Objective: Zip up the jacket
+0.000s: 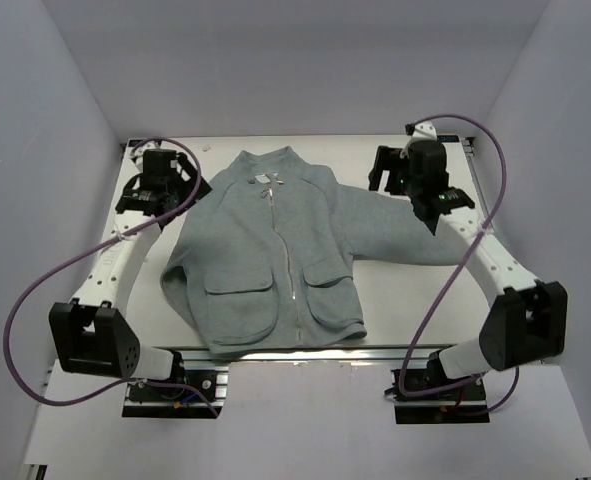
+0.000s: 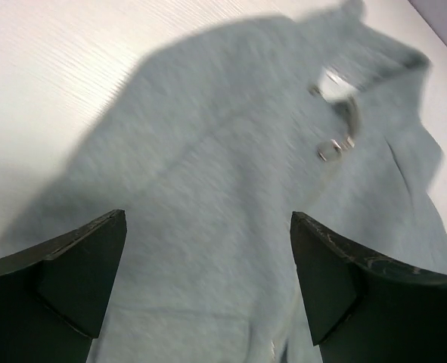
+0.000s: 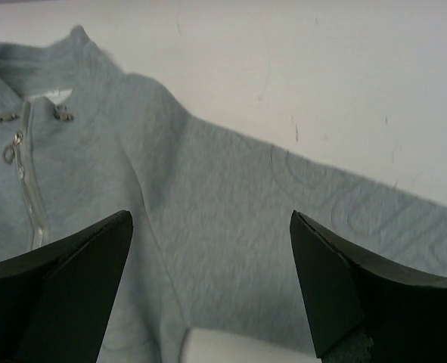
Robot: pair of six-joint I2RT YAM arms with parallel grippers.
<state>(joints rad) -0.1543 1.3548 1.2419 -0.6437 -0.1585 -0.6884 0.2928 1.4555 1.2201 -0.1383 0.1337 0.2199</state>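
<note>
Black fingers [image 2: 72,280] of our left gripper [image 2: 208,257] fill the near edge, spread wide with nothing between them: released. Our right gripper [image 3: 208,257] reads the same, jaws parted and empty. From overhead, the jacket [image 1: 275,250] lies flat on the white table [image 1: 405,300], at four o'clock from the left gripper and eight o'clock from the right one, apart from both. We see soft grey-green fleece, matte and faintly nubby. Its stand-up collar [image 1: 271,160] points to twelve o'clock. A silver zipper [image 1: 285,250] runs down the centre, two rounded flap pockets [image 1: 240,300] sit near the hem, and one long sleeve [image 1: 395,238] stretches toward three o'clock.
</note>
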